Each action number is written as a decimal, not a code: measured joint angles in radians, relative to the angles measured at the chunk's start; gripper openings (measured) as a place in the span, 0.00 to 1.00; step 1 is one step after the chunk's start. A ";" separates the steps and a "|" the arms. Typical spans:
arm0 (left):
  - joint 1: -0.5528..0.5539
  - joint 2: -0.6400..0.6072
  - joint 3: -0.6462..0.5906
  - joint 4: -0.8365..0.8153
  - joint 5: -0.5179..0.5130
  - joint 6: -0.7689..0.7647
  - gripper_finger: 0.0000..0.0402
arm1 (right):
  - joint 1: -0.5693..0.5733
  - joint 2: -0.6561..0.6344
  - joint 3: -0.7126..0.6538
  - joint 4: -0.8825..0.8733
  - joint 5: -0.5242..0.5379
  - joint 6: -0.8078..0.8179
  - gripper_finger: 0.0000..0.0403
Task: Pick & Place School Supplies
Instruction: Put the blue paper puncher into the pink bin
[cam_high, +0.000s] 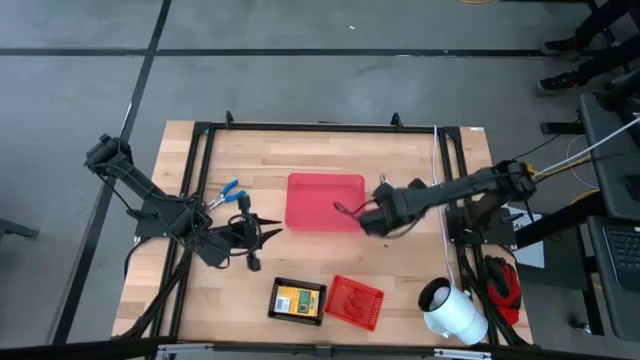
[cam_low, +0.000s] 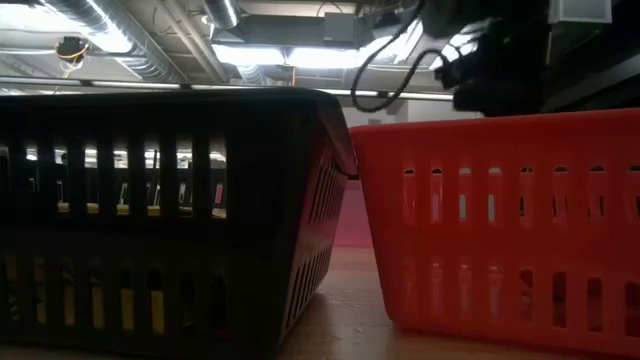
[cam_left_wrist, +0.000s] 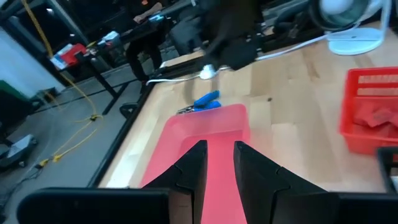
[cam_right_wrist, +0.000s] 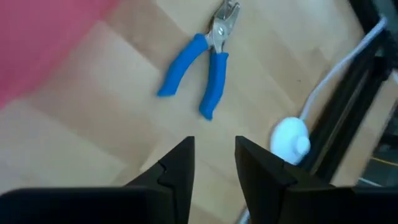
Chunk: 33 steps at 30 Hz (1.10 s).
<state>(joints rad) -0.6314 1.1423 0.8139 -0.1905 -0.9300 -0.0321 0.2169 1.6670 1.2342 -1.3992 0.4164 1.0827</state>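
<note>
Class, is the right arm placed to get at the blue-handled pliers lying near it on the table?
Probably yes: the right gripper hangs open just short of the pliers, with only bare wood between; the white puck lies aside.

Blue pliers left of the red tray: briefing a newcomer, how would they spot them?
Find the large red tray mid-table. On bare wood to its left, beside the left arm, lie the pliers. Only they have bright blue handles there.

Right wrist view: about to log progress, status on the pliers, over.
Right gripper open, over pliers, not touching. Left gripper open, empty, facing tray. Nothing in the way.
</note>
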 joint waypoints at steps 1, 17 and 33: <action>-0.002 0.000 0.000 0.000 0.010 -0.004 0.19 | -0.034 -0.010 -0.020 0.030 0.001 -0.022 0.30; -0.058 0.000 0.000 0.000 0.071 -0.054 0.19 | -0.415 -0.232 -0.368 0.440 -0.198 -0.246 0.31; -0.067 0.000 0.000 0.007 0.057 -0.043 0.19 | -0.552 -0.249 -0.599 0.780 -0.333 -0.283 0.31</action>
<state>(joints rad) -0.6987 1.1423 0.8139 -0.1833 -0.8726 -0.0750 -0.3353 1.4181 0.6348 -0.6189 0.0836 0.7994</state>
